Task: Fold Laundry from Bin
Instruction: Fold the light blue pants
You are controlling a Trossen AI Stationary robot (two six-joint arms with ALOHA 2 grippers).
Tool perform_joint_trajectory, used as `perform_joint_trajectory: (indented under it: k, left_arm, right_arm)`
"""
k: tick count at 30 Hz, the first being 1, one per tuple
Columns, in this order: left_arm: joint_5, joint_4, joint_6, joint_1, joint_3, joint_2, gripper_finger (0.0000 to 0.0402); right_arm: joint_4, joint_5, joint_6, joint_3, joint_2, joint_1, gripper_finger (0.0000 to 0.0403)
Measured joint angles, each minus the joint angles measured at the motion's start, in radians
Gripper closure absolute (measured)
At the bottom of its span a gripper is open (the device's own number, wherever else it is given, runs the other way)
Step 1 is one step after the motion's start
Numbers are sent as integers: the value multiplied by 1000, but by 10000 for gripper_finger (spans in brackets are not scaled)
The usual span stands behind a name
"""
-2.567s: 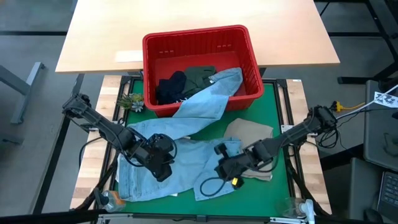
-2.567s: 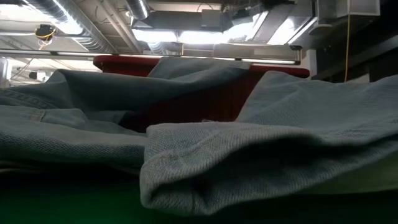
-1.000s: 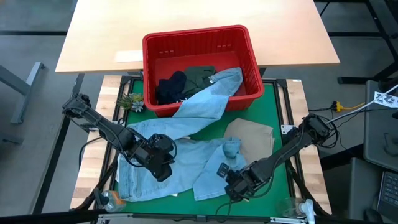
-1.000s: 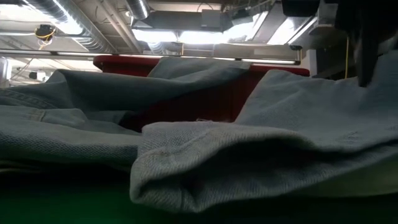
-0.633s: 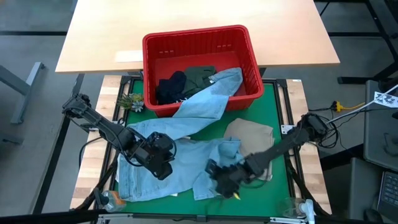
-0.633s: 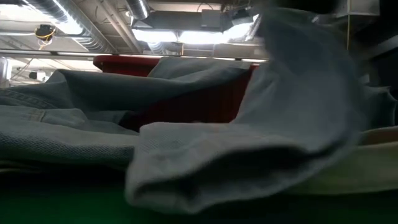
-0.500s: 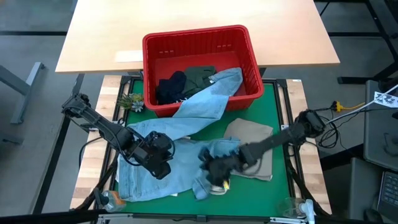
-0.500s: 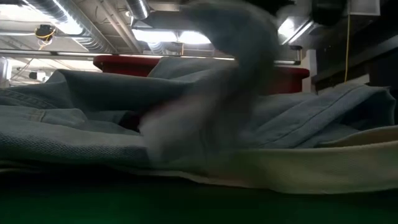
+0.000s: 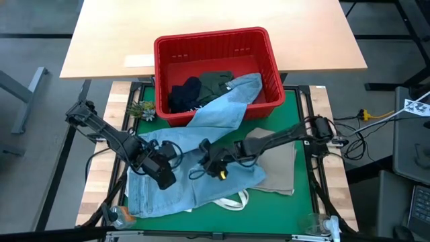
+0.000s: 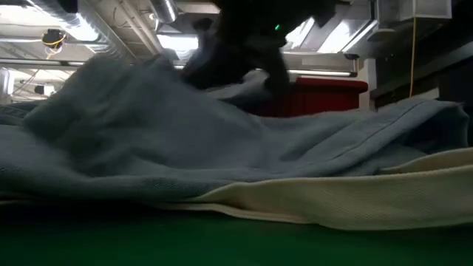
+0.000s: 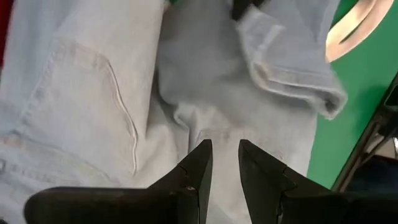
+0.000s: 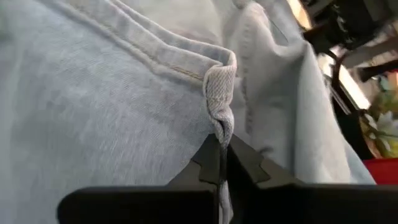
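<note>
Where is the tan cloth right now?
In the high view, the tan cloth lies on the green mat, right of centre, below the red bin, its left part under the jeans.

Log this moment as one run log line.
stage: folding jeans | right gripper: shut on jeans hem | left gripper: above jeans, fingers slightly apart

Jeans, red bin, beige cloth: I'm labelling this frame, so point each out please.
jeans [image 9: 161, 196] high view, flat denim near the front edge.
red bin [image 9: 213, 40] high view, back rim.
beige cloth [image 9: 279, 176] high view, bare right part.
</note>
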Motion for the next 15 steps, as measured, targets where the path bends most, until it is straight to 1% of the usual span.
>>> perform_joint_trajectory:
  k: [4, 6, 11, 15]
  left_arm:
    - [11, 1, -13, -8, 0, 0, 327]
    - [11, 2, -13, -7, 0, 0, 327]
    - [11, 26, -13, -7, 0, 0, 327]
    - [11, 73, -13, -7, 0, 1, 327]
  right_arm:
    - [118, 0, 0, 0, 44, -32, 397]
    - [167, -1, 0, 0, 69, -43, 392]
    - [202, 0, 1, 0, 117, -54, 378]
    - [201, 27, 2, 0, 136, -52, 368]
